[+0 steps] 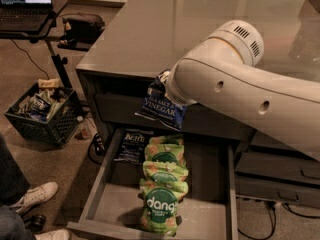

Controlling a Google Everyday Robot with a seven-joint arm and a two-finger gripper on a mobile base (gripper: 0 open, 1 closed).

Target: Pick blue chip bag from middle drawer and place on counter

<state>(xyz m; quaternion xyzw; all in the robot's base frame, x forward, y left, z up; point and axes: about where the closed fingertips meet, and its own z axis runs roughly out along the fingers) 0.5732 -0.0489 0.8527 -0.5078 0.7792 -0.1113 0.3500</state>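
Note:
The blue chip bag (163, 105), navy with white "vinegar" lettering, hangs in the air in front of the cabinet, just below the edge of the counter (170, 29). My gripper (162, 84) is at the bag's top edge, mostly hidden behind my white arm, and it holds the bag. The middle drawer (210, 194) stands pulled open below. A second navy Kettle bag (133, 145) lies at its back left. Several green "dang" bags (162, 189) lie in a row along its middle.
A black crate (42, 115) of packets stands on the carpet at the left. A laptop stand (30, 14) and a dark bag (82, 26) are behind it. A person's shoes (35, 196) show at the lower left. Closed dark drawers (277, 176) sit at the right.

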